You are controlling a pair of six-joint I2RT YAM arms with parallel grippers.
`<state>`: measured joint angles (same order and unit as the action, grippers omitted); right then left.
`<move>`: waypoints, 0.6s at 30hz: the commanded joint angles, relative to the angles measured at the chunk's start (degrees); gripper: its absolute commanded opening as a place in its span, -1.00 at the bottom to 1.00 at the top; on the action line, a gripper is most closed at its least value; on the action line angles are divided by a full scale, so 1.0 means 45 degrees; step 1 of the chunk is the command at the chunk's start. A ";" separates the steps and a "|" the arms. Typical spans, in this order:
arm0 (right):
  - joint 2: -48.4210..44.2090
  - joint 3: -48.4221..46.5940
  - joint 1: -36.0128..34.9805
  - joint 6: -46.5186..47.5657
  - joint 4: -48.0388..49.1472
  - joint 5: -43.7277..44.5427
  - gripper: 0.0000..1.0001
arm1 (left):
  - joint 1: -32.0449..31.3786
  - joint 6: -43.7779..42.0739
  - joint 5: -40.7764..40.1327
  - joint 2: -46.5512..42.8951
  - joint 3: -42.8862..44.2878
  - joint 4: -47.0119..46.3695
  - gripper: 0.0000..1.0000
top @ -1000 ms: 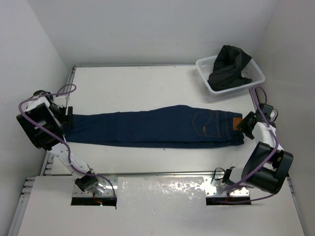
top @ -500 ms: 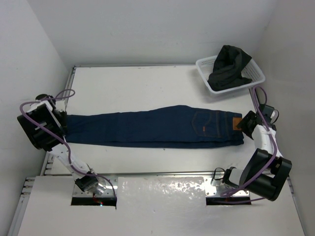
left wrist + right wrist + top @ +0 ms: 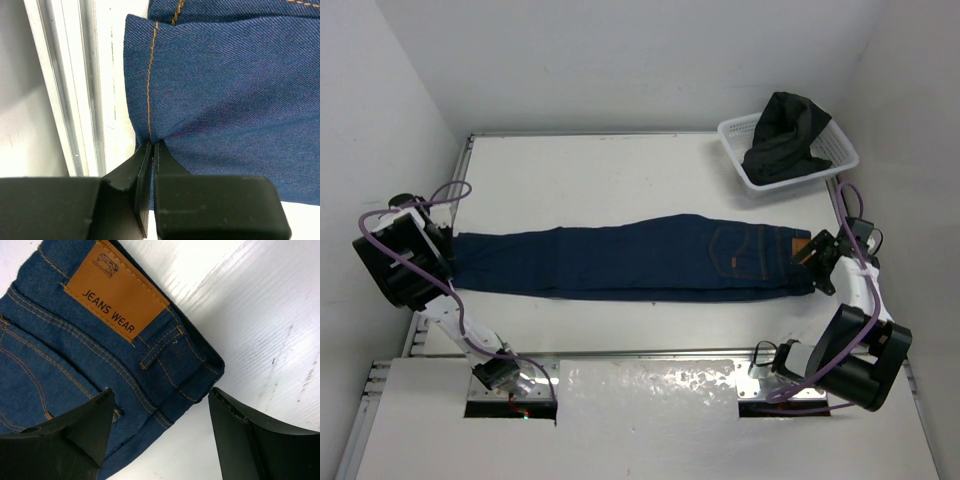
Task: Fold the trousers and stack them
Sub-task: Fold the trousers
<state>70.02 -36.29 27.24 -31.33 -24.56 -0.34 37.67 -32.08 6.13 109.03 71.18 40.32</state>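
Observation:
The trousers (image 3: 640, 262), dark navy jeans with tan stitching, lie flat across the table, folded lengthwise, hems at the left and waistband at the right. My left gripper (image 3: 448, 240) sits at the hem end; in the left wrist view its jaws (image 3: 152, 146) are shut on the stitched hem edge of the trousers (image 3: 225, 100). My right gripper (image 3: 817, 262) hovers at the waistband corner; in the right wrist view it (image 3: 162, 400) stands wide open, one finger over the denim, the other over bare table, with the tan "JEANS WEAR" patch (image 3: 116, 295) just beyond.
A white basket (image 3: 840, 150) at the back right holds a dark crumpled garment (image 3: 782, 135). A metal rail (image 3: 75, 100) runs along the table's left edge beside the hem. White walls close in on both sides.
My left gripper has closed on the hem at the trousers' left end. My right gripper has opened wider and shifted slightly toward the waistband corner.

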 commanded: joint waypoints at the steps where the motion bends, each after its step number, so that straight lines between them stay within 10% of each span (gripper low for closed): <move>1: -0.0267 0.0232 -0.0019 -0.0908 -0.0031 -0.0199 0.46 | -0.0012 0.0426 0.0691 -0.0110 0.0001 0.0220 -0.99; 2: -0.0305 0.0311 -0.0019 -0.0947 0.0046 -0.0198 0.46 | 0.0008 0.0506 0.0418 0.0007 0.0158 0.0356 -0.68; 3: -0.0364 0.0369 0.0000 -0.0948 0.0105 -0.0217 0.46 | 0.0008 0.0797 -0.0010 0.0086 0.0469 0.0686 0.22; 5: -0.0403 0.0448 -0.0019 -0.0851 0.0183 -0.0295 0.46 | 0.0066 0.0936 0.0004 -0.0146 0.0647 0.0826 0.90; 18: -0.0267 0.0604 -0.0019 -0.0615 0.0613 -0.0589 0.46 | 0.0066 0.1229 0.0200 -0.0578 0.0160 0.0143 0.94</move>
<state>69.43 -33.54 27.24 -33.95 -23.99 -2.17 37.63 -27.42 6.26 106.87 72.29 42.28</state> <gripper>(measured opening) 0.731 0.961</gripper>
